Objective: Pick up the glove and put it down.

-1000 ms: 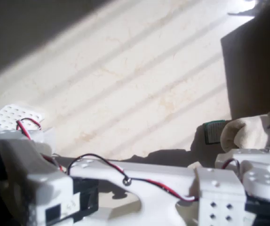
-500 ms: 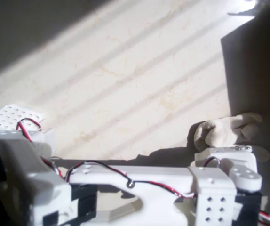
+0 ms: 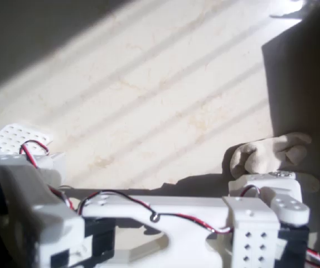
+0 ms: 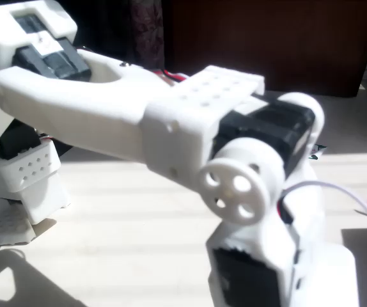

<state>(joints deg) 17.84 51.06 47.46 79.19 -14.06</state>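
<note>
Cream fabric of the glove [image 3: 268,153] shows bunched, with the bench [image 3: 160,100] around it, just beyond the white arm's wrist [image 3: 274,195], and since the end effector's state cannot be told, a shallow pinch could let it slip.

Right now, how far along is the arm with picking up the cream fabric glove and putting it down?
Done: the white arm has reached the cream fabric glove, seen in the overhead view at the right edge of the sunlit table.
In hand: the wrist sits right against the glove; whether the fingers grip it, or whether it is lifted, cannot be told.
Left: whatever remains of setting it down and releasing.
</note>
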